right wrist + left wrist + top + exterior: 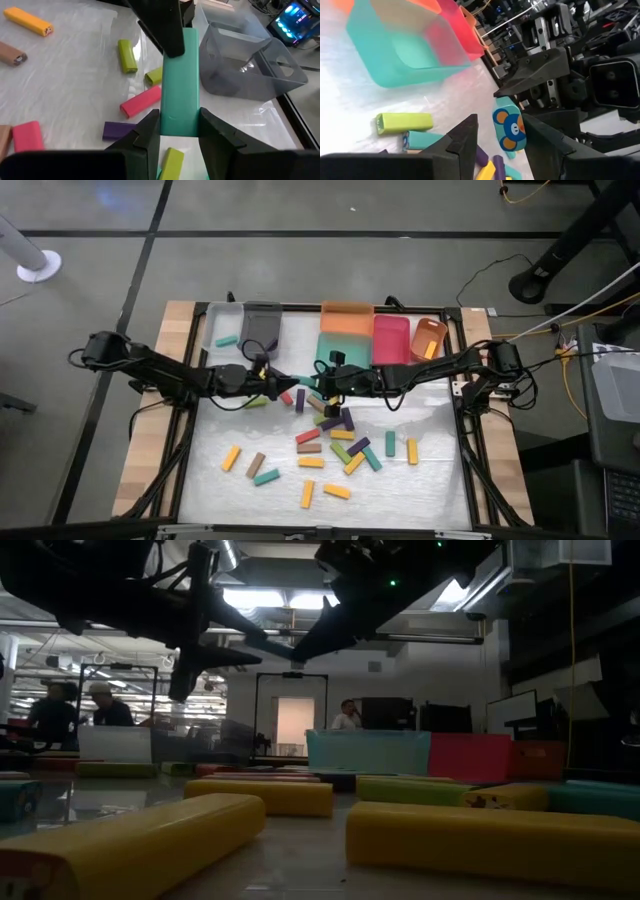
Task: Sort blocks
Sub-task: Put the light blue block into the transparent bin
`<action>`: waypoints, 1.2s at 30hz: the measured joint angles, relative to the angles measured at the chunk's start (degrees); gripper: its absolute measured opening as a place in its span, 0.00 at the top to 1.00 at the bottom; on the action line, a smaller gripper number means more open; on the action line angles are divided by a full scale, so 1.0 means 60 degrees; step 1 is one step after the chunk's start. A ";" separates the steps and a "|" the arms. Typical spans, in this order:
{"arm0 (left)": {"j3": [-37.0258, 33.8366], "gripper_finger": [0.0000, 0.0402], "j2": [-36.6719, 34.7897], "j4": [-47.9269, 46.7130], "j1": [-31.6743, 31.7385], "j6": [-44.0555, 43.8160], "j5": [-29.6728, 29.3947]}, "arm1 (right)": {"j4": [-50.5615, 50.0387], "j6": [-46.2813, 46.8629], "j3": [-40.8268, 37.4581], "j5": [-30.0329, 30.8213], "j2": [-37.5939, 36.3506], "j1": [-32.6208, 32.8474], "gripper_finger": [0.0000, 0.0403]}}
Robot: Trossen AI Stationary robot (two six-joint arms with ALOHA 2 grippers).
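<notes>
Left gripper (497, 142): held above the middle of the counter (430, 480), its fingers part open around one end of a teal block (509, 129) with a mouse picture on it.
Right gripper (179, 131): met with the left one over the counter's centre, its fingers clamped on the other end of the same teal block, which it holds lifted between the two.
Bins: a row is set along the far edge, with a clear bin (222, 327) and a grey bin (261, 325) on the left, and an orange bin (346, 317), a teal bin (342, 350), a red bin (391, 339) and a small orange bin (428, 337) on the right.
Other blocks (330, 442): scattered flat across the counter's middle and near half, in yellow, red, green, purple, brown and teal.
Clear bin contents: one teal bar is seen lying inside.
Background: people (347, 715) are seen in the room beyond the counter.
</notes>
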 joint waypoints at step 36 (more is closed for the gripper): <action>0.0128 0.90 -0.2364 -0.2395 0.2069 0.4367 -0.0999 | -0.2137 0.1216 0.0192 -0.0778 -0.0486 0.0315 0.40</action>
